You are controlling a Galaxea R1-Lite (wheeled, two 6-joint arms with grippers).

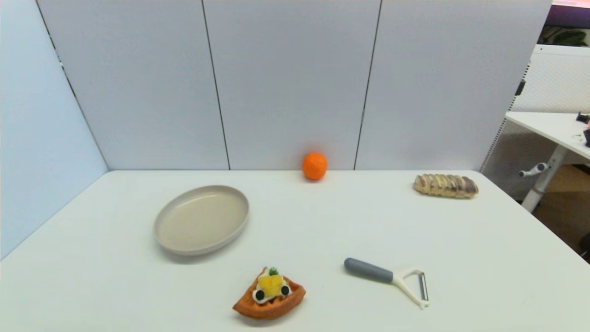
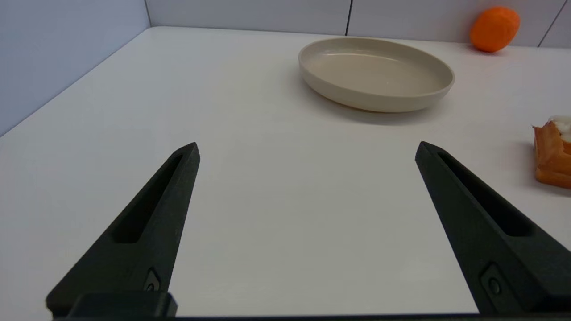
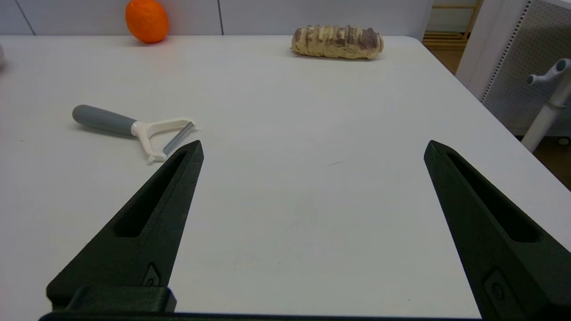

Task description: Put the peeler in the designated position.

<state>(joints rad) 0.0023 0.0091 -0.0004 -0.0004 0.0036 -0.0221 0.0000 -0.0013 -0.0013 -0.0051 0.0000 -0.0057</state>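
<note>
lying flat on the table (image 1: 461, 240), peeler (image 1: 386, 277); both claws spread wide.

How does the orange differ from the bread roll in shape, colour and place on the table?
The orange is round and plain bright orange; the bread roll is long, pale tan with brown stripes. The orange sits near the back wall's middle; the roll lies toward the table's right edge. Both rest at the far side, untouched.

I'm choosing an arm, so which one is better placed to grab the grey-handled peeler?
Probably right. The grey-handled, white-headed peeler lies close ahead of the open right gripper; the open left gripper faces the beige plate instead.
</note>
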